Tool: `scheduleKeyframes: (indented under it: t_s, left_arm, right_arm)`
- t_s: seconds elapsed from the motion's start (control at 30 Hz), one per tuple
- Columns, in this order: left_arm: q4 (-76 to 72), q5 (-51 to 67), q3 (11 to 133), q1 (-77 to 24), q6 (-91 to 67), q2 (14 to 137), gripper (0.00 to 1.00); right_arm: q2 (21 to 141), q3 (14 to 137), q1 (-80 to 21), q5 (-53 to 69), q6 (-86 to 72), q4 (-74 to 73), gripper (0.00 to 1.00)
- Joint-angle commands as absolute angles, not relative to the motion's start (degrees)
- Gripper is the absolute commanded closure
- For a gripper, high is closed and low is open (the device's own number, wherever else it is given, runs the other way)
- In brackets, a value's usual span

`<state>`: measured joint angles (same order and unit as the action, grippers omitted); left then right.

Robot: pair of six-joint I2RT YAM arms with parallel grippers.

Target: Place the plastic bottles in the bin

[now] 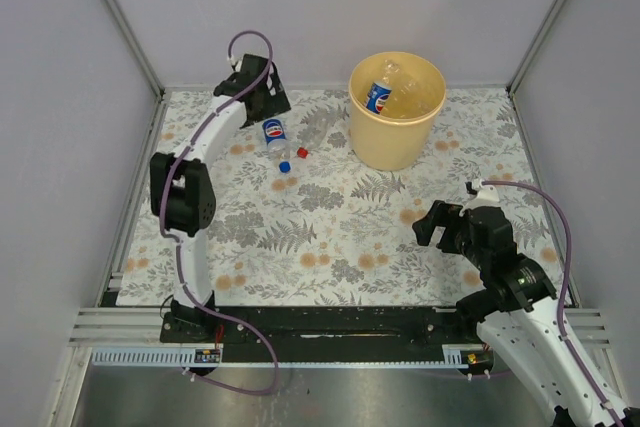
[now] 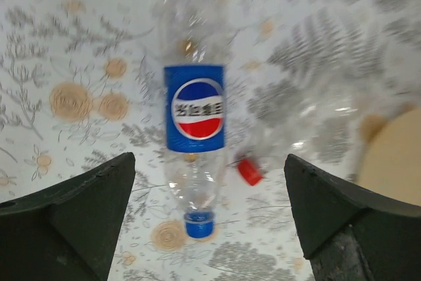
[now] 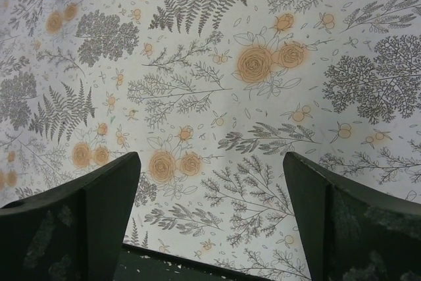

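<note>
Over to the left gripper (image 2: 207, 159), upper left of the overhead view: spread wide, pinching nothing, hanging right above a Pepsi-labelled bottle (image 2: 194, 116) lying flat on the floral cloth (image 2: 79, 44), blue cap (image 2: 198, 225) toward the bottom of the wrist view. Just right of its neck, a red cap (image 2: 249, 172) on the neck of one more clear bottle (image 2: 316, 129), blurred. Further right, the bin (image 1: 395, 152), top centre overhead, already holding a labelled bottle (image 1: 379, 97) plus a couple of clear ones. Down at lower right, the right gripper (image 3: 210, 162): spread too, empty, above bare cloth. Looks partly done, with two bottles left out.
</note>
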<state>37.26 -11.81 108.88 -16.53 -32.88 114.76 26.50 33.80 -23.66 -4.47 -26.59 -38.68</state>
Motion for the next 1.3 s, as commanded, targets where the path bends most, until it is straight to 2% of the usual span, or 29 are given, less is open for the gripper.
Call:
scheduleKeyframes:
  t_s: [0.0, 0.4, 0.63, 0.73, 0.87, 0.93, 1.0, 1.27]
  left_arm:
    - [44.5, -11.5, 111.6, -16.1, -32.9, 119.4, 0.01]
    - [41.8, -4.7, 117.3, -13.3, -29.4, 130.7, 0.01]
    - [41.4, -4.1, 120.2, -13.0, -29.1, 135.9, 0.07]
    - [41.3, -3.8, 119.8, -12.9, -29.2, 135.7, 0.21]
    - [39.6, -2.7, 116.6, -13.0, -28.8, 131.6, 0.48]
    - [39.6, -2.3, 115.3, -13.1, -28.7, 128.9, 0.55]
    - [39.6, -1.8, 114.2, -13.4, -28.5, 125.9, 0.59]
    - [36.7, -3.5, 115.9, -20.5, -23.5, 111.4, 0.61]
  right_arm:
    - [25.3, 33.4, -24.0, -2.6, -28.2, -37.5, 0.0]
    - [26.2, 33.1, -24.0, -2.3, -29.0, -37.2, 0.01]
    - [27.1, 33.3, -24.0, -2.2, -29.4, -36.4, 0.01]
    - [27.6, 33.5, -24.0, -1.8, -29.5, -36.1, 0.0]
    - [27.6, 33.4, -24.0, -1.7, -29.7, -35.9, 0.01]
    - [27.9, 33.3, -24.0, -1.3, -29.6, -35.2, 0.01]
    - [28.2, 32.9, -24.0, -1.1, -29.7, -34.5, 0.01]
    - [30.2, 32.0, -24.0, 1.6, -29.8, -31.5, 0.01]
